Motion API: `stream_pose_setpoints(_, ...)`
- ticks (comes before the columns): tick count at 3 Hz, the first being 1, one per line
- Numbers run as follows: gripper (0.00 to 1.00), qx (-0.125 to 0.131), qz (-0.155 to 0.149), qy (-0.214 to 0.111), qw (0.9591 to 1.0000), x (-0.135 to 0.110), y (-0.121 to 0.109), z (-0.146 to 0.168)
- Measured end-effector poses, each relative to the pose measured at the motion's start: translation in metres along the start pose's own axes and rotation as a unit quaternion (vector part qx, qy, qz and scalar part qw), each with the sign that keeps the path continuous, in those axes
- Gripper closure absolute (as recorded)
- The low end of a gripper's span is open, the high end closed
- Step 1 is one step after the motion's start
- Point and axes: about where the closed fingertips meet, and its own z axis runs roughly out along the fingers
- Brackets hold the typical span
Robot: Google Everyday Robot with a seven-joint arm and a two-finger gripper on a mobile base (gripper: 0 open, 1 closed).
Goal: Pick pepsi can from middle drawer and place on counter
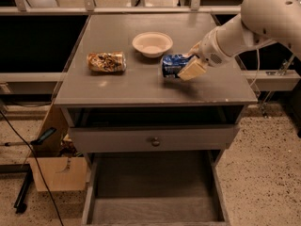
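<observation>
The blue pepsi can (172,65) lies on its side at the right middle of the grey counter (136,86). My gripper (186,63) reaches in from the right and is opening at the can's right end, with one tan finger pad (192,69) in front of it. I cannot tell whether the can rests on the counter or hangs just above it. The middle drawer (155,192) is pulled out at the bottom of the view, and its bare floor is empty.
A tan-brown patterned can (106,61) lies on the counter's left side. A white bowl (152,44) stands at the back middle, just behind the pepsi can. A closed drawer front with a round knob (153,140) sits under the counter. A cardboard box (59,171) stands on the floor at the left.
</observation>
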Motion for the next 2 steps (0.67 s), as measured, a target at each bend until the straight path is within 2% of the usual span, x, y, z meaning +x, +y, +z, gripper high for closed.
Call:
stream_pose_setpoints(1, 0.06, 0.000, 0.000, 0.000, 1.0000, 0.0000, 0.0000, 0.0000)
stream_pose_setpoints(2, 0.00, 0.000, 0.000, 0.000, 1.0000, 0.0000, 0.0000, 0.0001)
